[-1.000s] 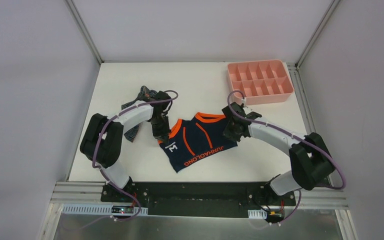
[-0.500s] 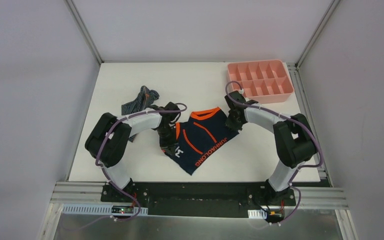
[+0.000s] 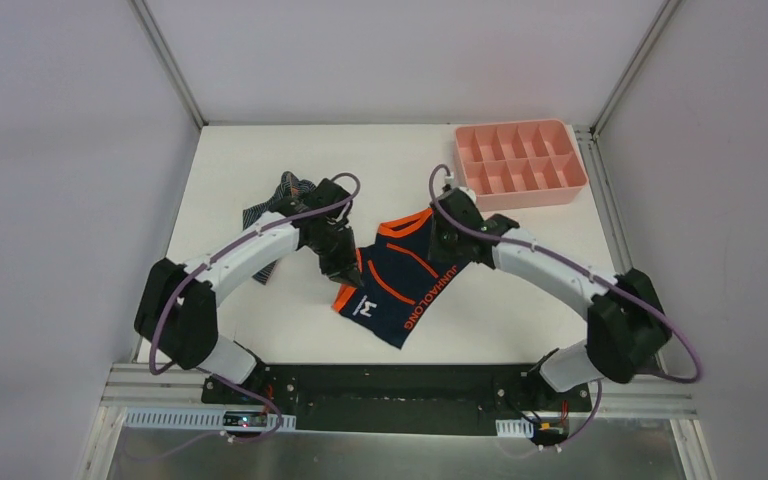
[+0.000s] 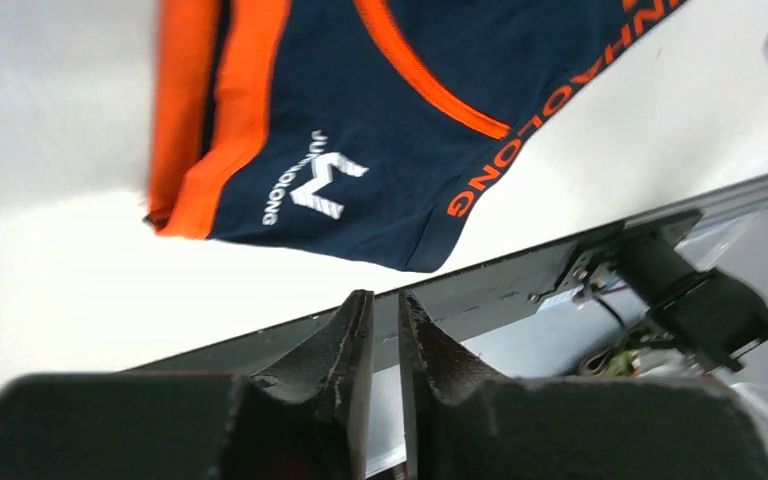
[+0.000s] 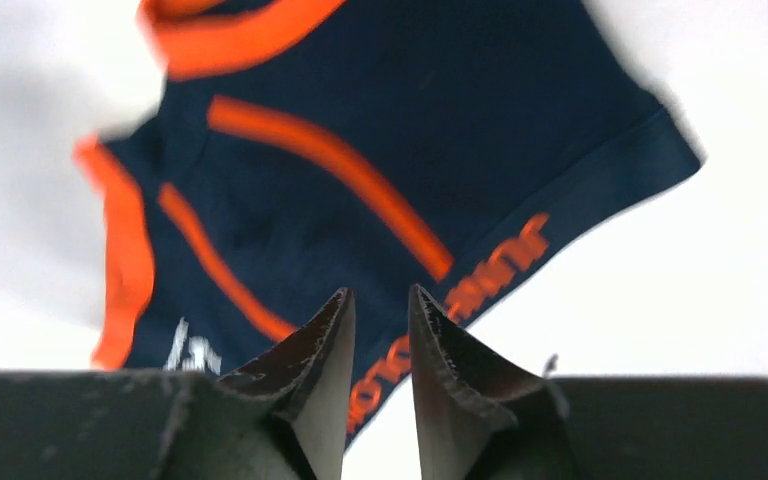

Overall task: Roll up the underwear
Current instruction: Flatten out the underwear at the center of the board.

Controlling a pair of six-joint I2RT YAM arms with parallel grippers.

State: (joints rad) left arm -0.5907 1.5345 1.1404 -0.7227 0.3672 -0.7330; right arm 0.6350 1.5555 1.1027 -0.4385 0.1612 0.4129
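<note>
Right, the navy briefs (image 3: 400, 282) lie spread out on the table (image 3: 260, 325), just about midway between the two arms, set on a slant, and to my eye we're in the laying-out step, with no roll begun. The left gripper (image 3: 344, 270) hangs over the orange-trimmed left edge, its fingers (image 4: 352, 330) a narrow slit apart with nothing in between. The right gripper (image 3: 444, 243) hovers over the far right corner, its fingers (image 5: 325, 340) parted a touch wider, and empty too. So neither arm is pinching cloth. The fabric looks fairly flat and smooth: dark navy, orange bands along the leg openings, orange lettering down the waistband, a white logo near the left corner. One orange edge on the left seems doubled over on itself. I reckon the next move calls for a clean low pinch on one edge of that thin cloth, both arms together, to turn it over and start the roll. The striped briefs (image 3: 280, 193) sit bunched at the far left, partly behind the left arm, untouched. The pink tray (image 3: 522, 199) waits at the far right.
</note>
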